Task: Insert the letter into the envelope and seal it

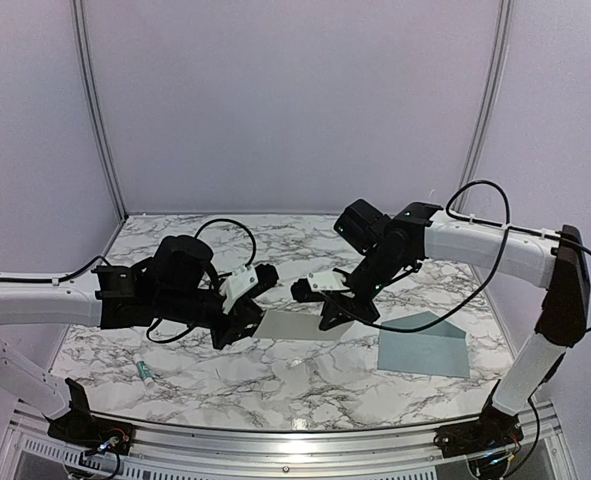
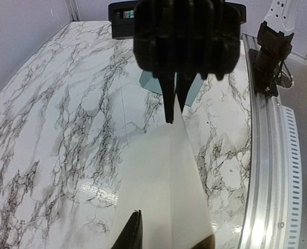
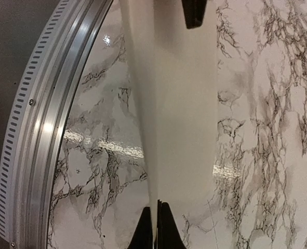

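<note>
The letter (image 1: 297, 325), a cream sheet with a lengthwise crease, is held up above the marble table between my two grippers. My right gripper (image 3: 156, 228) is shut on one end of the letter (image 3: 179, 104), pinching it at the crease; the left wrist view shows this gripper (image 2: 173, 111) at the far end of the sheet. At the opposite end, my left gripper (image 2: 169, 236) has its fingers a little apart, one dark fingertip (image 2: 134, 231) on the paper and the other showing faintly through it. The blue-grey envelope (image 1: 423, 350) lies flat to the right, apart from both grippers.
A small green-and-white tube (image 1: 147, 374) lies near the front left of the table. The metal rail (image 1: 295, 440) runs along the near edge, with both arm bases on it. Pale walls close in the back and sides.
</note>
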Controlling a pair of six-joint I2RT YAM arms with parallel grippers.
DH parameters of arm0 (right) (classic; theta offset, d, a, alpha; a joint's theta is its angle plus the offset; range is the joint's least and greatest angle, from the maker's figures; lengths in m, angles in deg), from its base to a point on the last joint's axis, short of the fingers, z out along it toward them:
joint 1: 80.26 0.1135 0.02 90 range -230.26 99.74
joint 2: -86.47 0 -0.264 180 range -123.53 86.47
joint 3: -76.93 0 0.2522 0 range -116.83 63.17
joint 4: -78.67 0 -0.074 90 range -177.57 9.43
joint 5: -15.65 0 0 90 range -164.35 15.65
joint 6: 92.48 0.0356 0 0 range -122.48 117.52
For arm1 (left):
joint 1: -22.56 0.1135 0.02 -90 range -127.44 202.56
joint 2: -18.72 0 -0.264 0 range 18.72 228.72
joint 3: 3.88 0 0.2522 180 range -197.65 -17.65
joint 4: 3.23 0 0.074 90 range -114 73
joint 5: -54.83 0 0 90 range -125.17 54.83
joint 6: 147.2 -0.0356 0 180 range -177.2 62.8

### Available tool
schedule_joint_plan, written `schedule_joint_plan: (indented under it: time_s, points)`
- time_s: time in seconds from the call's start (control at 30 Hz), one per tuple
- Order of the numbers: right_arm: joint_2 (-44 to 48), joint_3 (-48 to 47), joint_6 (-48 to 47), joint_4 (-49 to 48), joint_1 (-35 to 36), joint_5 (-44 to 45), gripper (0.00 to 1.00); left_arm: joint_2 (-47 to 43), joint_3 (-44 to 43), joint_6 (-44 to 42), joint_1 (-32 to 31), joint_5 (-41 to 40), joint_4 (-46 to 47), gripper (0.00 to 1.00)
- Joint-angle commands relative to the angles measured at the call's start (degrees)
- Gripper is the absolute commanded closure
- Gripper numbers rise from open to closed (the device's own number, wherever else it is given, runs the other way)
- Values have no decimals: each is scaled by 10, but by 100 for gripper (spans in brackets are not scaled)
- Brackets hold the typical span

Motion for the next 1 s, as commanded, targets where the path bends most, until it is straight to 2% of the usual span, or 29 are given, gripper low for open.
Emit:
schedule_joint_plan:
  time_s: [0.0, 0.17, 0.23, 0.4, 0.6, 0.7, 0.83, 0.97]
  points:
    - [-6, 0, 10, 4, -13, -24, 100, -34, 3, -3, -2, -95, -3, 72]
    - [-7, 11, 15, -1, -46, -63, 100, -141, 56, 18, 4, -251, 41, 41]
    - [-7, 14, 24, -9, -57, -78, 100, -177, 76, 37, 4, -295, 62, 33]
    - [-4, 25, 73, -58, -64, -98, 100, -200, 121, 118, 3, -308, 119, 34]
    - [2, 22, 151, -133, -71, -98, 100, -153, 167, 264, -3, -298, 239, 47]
    - [11, 20, 193, -171, -77, -96, 100, -137, 189, 323, -8, -315, 296, 50]
    - [27, 25, 231, -213, -82, -80, 100, -121, 210, 369, -9, -324, 361, 51]
    - [39, 34, 259, -243, -82, -91, 100, -81, 210, 397, -9, -289, 427, 50]
